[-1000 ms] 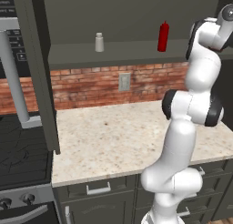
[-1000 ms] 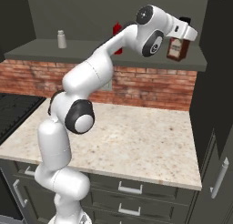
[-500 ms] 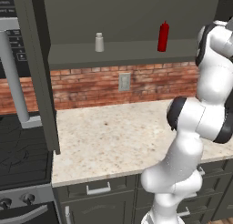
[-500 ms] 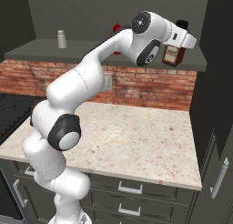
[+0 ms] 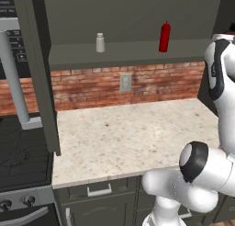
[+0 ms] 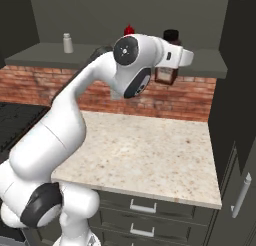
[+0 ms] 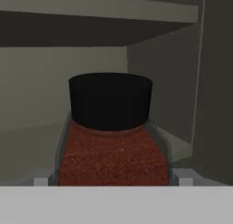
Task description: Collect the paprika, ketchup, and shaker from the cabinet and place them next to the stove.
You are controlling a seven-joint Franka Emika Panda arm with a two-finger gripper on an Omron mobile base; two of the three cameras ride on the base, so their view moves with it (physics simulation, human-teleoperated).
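paprika held between the fingers, off the cabinet shelf

in the hand view the paprika (image 7: 111, 141) is seen at lower centre, upright off the cabinet (image 7: 164, 22) shelf, held by the gripper (image 7: 112, 180) fingers on either side of its body. on the shelf, the ketchup (image 5: 164, 36) is seen at upper right of the left base view, the shaker (image 5: 100, 42) well apart at upper centre. the stove (image 5: 20, 151) is seen at lower left.

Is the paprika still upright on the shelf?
Upright, but no longer on the shelf: the paprika is held with its black cap on top, in front of the cabinet shelf, between the gripper fingers.
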